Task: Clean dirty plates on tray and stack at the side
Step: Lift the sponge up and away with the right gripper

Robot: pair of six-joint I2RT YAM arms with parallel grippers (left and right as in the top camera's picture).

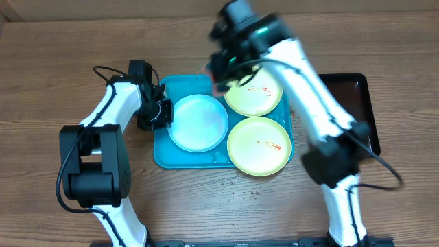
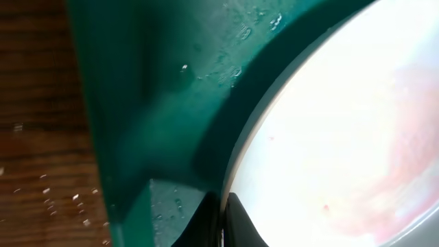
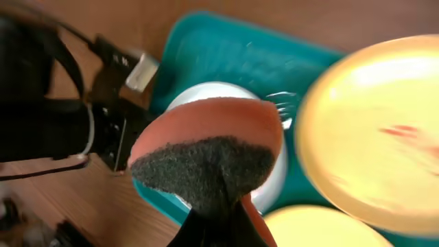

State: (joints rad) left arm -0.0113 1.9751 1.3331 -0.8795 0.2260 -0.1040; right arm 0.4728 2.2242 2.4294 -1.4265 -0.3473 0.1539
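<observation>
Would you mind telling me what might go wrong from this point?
The near yellow plate overhangs the tray rim, so a scrub could tip it off. The right gripper, holding the sponge, looks motion-blurred near the blue plate, where the left gripper sits; they might collide.

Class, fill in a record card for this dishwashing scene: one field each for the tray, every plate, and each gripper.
tray: teal, carries all three plates
light blue plate: left part of the tray
upper yellow-green plate: tray's far right corner, red smear
lower yellow-green plate: near right corner, red smear, overhangs the rim
left gripper: appears to pinch the light blue plate's left rim
right gripper: shut on a sponge, above the tray
</observation>
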